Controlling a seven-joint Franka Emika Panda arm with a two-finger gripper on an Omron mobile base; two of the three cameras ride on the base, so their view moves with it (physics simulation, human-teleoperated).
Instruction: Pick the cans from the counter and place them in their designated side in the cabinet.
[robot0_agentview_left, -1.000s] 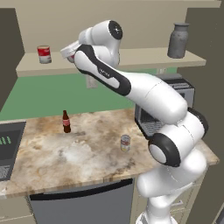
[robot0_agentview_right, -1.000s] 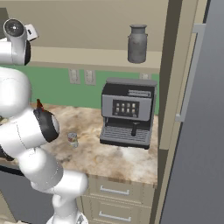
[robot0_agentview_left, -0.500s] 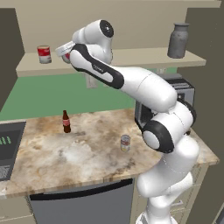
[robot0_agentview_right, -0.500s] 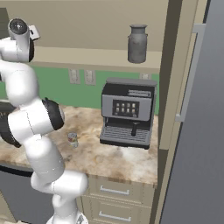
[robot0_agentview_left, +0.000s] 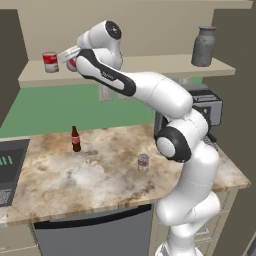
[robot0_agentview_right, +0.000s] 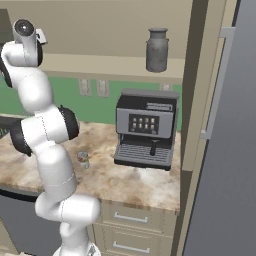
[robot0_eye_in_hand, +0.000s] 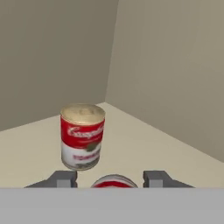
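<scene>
One red can already stands on the cabinet shelf; your gripper is clenched on a second can beside it (not yet released). A third can waits on the counter.

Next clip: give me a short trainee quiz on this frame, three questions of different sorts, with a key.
1. True or false: a grey-labelled can stands on the counter.
2. What stands at the right end of the cabinet shelf? A) grey jug B) brown bottle C) coffee machine
3. Fill in: the gripper, near the red-and-white can, is shut on ___.

Key
1. True.
2. A.
3. another can, whose rim shows between the fingertips.
</scene>
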